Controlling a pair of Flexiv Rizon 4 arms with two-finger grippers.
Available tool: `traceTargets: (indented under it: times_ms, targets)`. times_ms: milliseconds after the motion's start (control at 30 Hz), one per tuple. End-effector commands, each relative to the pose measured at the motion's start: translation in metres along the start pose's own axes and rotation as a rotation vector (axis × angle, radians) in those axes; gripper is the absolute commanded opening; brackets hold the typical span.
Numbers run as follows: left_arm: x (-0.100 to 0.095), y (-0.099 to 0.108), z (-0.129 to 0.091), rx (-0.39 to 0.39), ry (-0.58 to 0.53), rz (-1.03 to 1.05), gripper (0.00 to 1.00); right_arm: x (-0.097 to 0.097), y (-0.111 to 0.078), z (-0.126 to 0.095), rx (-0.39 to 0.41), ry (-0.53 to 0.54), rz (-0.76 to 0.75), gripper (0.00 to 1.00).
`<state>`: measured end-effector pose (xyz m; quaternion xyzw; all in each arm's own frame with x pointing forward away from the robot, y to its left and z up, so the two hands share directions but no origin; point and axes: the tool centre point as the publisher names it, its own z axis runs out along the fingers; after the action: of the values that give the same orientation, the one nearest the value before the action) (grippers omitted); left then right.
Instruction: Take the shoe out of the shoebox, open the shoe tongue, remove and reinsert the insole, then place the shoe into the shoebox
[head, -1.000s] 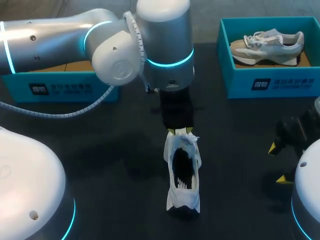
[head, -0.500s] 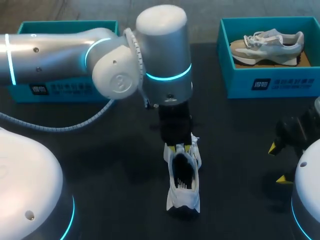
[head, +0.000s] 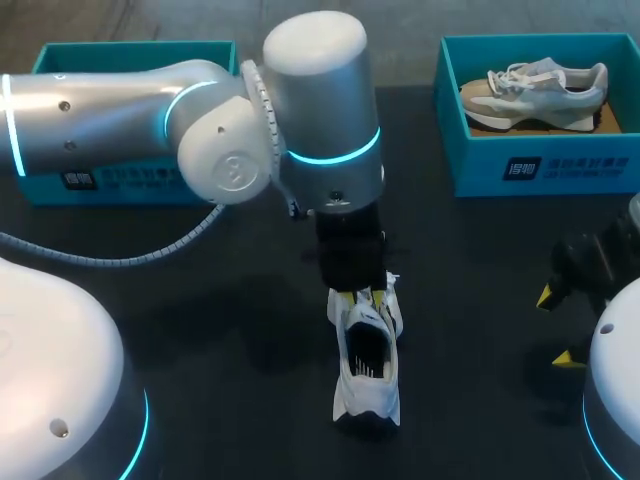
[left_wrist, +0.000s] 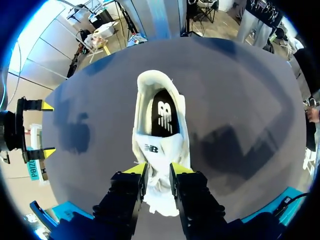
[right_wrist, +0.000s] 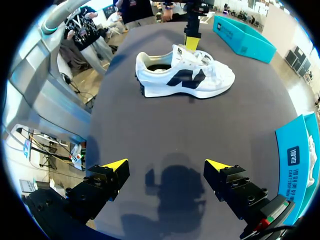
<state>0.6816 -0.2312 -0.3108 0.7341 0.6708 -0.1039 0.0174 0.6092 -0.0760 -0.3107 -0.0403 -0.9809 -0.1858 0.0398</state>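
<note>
A white shoe (head: 366, 375) with dark side marks (right_wrist: 186, 78) stands on the dark table, heel toward me, its black insole (left_wrist: 163, 113) showing inside. My left gripper (head: 363, 297) reaches down over the front of the shoe's opening. In the left wrist view this gripper (left_wrist: 157, 170) is shut on the white tongue (left_wrist: 160, 151), one yellow tip on each side. My right gripper (head: 555, 327) hangs open at the table's right edge, well apart from the shoe, and nothing sits between its fingers (right_wrist: 167, 167).
A teal shoebox (head: 540, 165) at the back right holds a grey shoe (head: 535, 88). A second teal box (head: 130, 180) at the back left is partly hidden behind my left arm. Bare dark tabletop lies between the white shoe and my right gripper.
My left gripper has come down a little toward the shoe's opening and its fingers have narrowed onto the tongue. The right arm has stayed where it was.
</note>
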Motion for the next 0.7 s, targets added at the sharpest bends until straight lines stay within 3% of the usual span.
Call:
traceTargets:
  times_ms: [33,200,333,567,667,700]
  targets:
    - [-0.001,-0.002,0.011,0.018,0.015,0.003,0.27,0.002,0.000,0.000,0.001,-0.003,0.000,1.00]
    - [0.001,-0.009,0.028,0.061,0.029,-0.004,0.25,0.002,0.000,0.000,0.001,-0.003,0.000,1.00]
    - [0.004,-0.014,0.027,0.068,0.028,-0.001,0.24,0.002,0.000,0.000,0.001,-0.003,0.000,1.00]
    - [0.014,-0.015,-0.019,-0.004,-0.022,-0.006,0.27,0.002,0.000,0.000,0.001,-0.003,0.000,1.00]
    - [0.017,-0.015,-0.041,-0.034,-0.024,-0.013,0.39,0.002,0.000,0.000,0.001,-0.003,0.000,1.00]
    - [0.019,-0.016,-0.049,-0.040,-0.025,-0.016,0.47,0.002,0.000,0.000,0.001,-0.003,0.000,1.00]
